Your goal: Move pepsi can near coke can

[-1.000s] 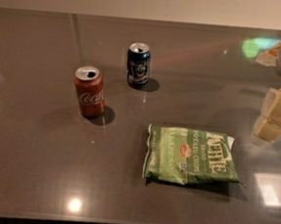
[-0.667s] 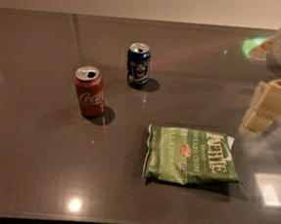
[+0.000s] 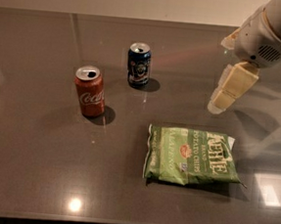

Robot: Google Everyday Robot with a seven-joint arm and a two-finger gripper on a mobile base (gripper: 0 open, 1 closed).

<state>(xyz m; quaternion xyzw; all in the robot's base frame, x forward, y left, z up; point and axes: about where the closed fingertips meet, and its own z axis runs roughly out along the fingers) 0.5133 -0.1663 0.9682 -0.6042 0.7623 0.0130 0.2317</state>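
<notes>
The pepsi can (image 3: 138, 64), dark blue with a silver top, stands upright at the middle back of the dark table (image 3: 37, 173). The coke can (image 3: 89, 91), red with white script, stands upright to its front left, about a can's width away. My gripper (image 3: 221, 74) hangs over the table at the right, well to the right of the pepsi can and above the table surface. It is open and empty. One cream finger (image 3: 231, 86) points down and to the left; the other shows only partly behind the white wrist.
A green bag of potato chips (image 3: 190, 156) lies flat on the table at the front right, below the gripper and right of the coke can. The table's front edge runs along the bottom of the view.
The gripper has moved left and further into view, towards the pepsi can. Both cans and the chip bag have stayed put.
</notes>
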